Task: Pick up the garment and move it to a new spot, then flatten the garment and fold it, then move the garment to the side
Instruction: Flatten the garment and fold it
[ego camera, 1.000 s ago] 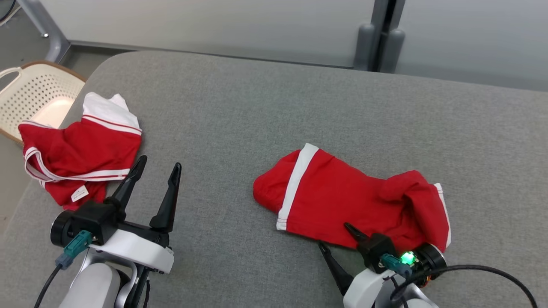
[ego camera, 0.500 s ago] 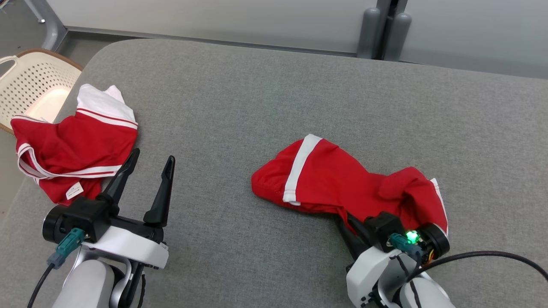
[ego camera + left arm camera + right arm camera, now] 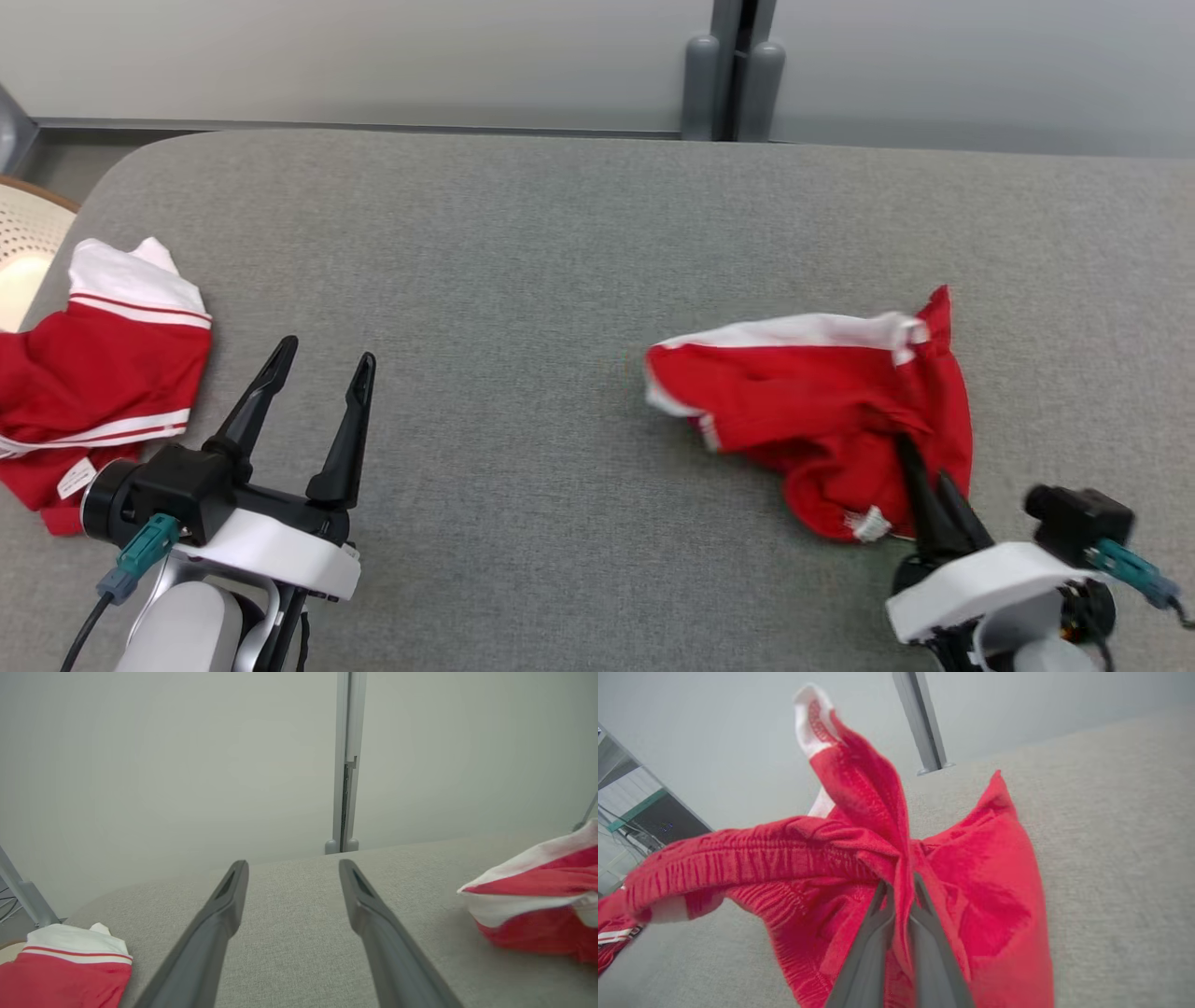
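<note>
Red shorts (image 3: pixel 812 411) lie bunched on the grey surface (image 3: pixel 523 243), right of ctr in the head view. White trim runs along the heap's top edge and one red corner sticks up at its upper right.

Right pincer (image 3: pixel 922 459) comes in from the lower right corner, tips buried in the near-right part of the cloth. Its fingers are almost together w/ a fold of red fabric pinched btwn them. In the right wrist view the two grey fingers nearly meet at bottom ctr and a ridge of cloth rises straight out of the gap. The ribbed waistband stretches off to the left of frame, and a white-tipped corner stands high at the top. Cloth is drawn up into a peak at the grip. How much of the shorts is off the surface, can't tell.

Left pincer (image 3: pixel 327 350) is at lower left of the head view, fingers spread wide w/ nothing btwn them, pointing up-frame. It is well apart from the shorts. In the left wrist view the shorts sit at the far right edge, beyond the right-hand finger.

A second red garment (image 3: pixel 93 392) w/ white stripes lies crumpled at the surface's left edge, just left of the left pincer. A cream perforated basket (image 3: pixel 23 233) peeks in at the left edge. A grey post (image 3: pixel 733 70) stands against the pale wall at top ctr.
</note>
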Robot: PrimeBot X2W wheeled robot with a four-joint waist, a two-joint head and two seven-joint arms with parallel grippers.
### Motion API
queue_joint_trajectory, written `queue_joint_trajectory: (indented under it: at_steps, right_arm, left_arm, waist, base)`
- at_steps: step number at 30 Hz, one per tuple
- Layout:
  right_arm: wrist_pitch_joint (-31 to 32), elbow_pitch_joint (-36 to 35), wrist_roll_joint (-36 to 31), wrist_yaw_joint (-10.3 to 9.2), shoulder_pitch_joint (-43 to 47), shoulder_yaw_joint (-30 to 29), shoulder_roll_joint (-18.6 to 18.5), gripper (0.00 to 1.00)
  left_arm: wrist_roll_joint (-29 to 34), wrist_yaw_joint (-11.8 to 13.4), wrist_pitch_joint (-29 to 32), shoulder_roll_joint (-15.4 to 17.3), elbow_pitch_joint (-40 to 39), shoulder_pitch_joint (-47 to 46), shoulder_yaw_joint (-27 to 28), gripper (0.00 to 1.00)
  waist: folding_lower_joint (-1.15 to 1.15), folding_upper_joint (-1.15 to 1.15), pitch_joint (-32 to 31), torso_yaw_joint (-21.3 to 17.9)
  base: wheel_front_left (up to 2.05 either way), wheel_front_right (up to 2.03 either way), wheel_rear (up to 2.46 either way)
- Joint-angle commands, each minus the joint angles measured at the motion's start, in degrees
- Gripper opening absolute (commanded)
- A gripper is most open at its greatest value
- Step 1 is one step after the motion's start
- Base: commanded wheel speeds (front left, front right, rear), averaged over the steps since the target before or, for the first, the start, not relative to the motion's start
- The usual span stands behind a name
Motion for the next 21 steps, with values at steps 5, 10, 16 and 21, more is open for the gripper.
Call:
queue_joint_trajectory:
  at_steps: [5,10,16,21]
  right_arm:
    - [-5.31,7.29,6.13,-0.01,-1.17,-2.79,-0.15,1.0]
    - [-8.84,9.6,1.36,-0.01,-3.28,-2.88,-0.19,1.0]
    - [-9.33,4.73,-9.92,-0.01,-2.89,-6.39,-0.18,1.0]
    - [-5.42,-3.68,-16.53,-0.02,-1.12,-8.2,-0.14,1.0]
  left_arm:
    - [-0.19,-0.15,-0.24,0.79,-0.64,0.06,0.36,1.0]
    - [-0.36,-0.01,-0.24,1.08,-0.99,0.3,0.71,1.0]
    - [-0.22,0.54,-0.24,1.08,-1.45,0.55,1.01,1.0]
    - [0.02,1.47,-0.24,1.08,-1.73,1.68,1.31,1.0]
  waist:
    - [0.0,0.0,1.24,-1.87]
    - [0.0,0.0,1.47,-2.84]
    - [0.0,0.0,0.79,-3.1]
    - [0.0,0.0,-0.74,-3.19]
  base:
    - [0.0,0.0,0.0]
    - [0.0,0.0,0.0]
    - [0.0,0.0,0.0]
    - [0.0,0.0,0.0]
